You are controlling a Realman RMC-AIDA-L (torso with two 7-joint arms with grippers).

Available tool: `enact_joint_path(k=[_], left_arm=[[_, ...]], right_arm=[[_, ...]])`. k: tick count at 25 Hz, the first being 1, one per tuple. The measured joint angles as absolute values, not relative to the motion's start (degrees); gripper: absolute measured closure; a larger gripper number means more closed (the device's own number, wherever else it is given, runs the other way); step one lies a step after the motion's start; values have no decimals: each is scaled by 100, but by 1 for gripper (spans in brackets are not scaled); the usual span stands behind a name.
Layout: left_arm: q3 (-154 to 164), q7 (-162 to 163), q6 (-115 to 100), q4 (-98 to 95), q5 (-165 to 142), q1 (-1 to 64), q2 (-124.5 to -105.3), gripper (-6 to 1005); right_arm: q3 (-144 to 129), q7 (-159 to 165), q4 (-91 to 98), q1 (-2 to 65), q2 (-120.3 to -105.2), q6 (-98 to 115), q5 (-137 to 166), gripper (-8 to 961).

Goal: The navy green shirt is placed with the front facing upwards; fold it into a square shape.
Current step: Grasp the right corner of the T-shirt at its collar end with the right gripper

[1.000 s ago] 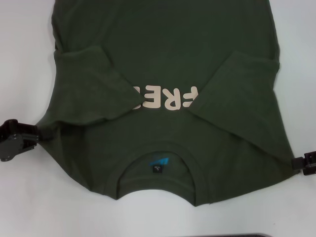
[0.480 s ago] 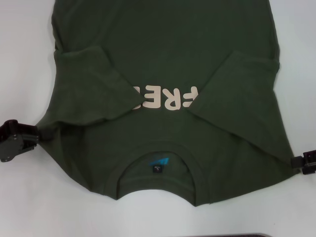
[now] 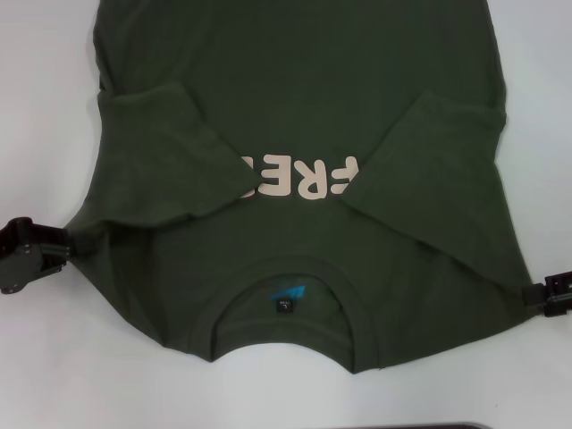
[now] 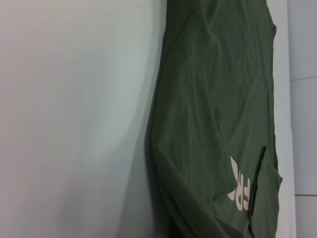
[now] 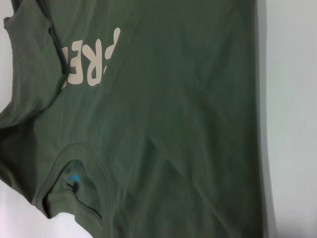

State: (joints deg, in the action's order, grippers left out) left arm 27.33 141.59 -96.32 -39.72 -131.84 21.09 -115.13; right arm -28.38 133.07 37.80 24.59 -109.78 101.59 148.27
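I see the shirt spread on a white table, sleeves folded over "FRE" lettering; left gripper pinches one shoulder edge and right gripper is at the other.

- The navy green shirt runs off the head view's top edge; its hem is unseen.
- Both folded-in sleeves cover parts of the cream lettering.
- The neck label print is too small to read.
- The left gripper and right gripper fingertips sit at the shirt's edges; the left grips the cloth, but the right's grip cannot be told.
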Motion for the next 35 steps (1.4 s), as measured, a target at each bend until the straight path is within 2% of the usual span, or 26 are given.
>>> enact_joint_path(k=[35], left_arm=[[2733,14159,-9638,-3971,-13190,2171,-11514,937]], right_arm=[[-2848,13394,3560,2642,-11010,9993,14824,319]])
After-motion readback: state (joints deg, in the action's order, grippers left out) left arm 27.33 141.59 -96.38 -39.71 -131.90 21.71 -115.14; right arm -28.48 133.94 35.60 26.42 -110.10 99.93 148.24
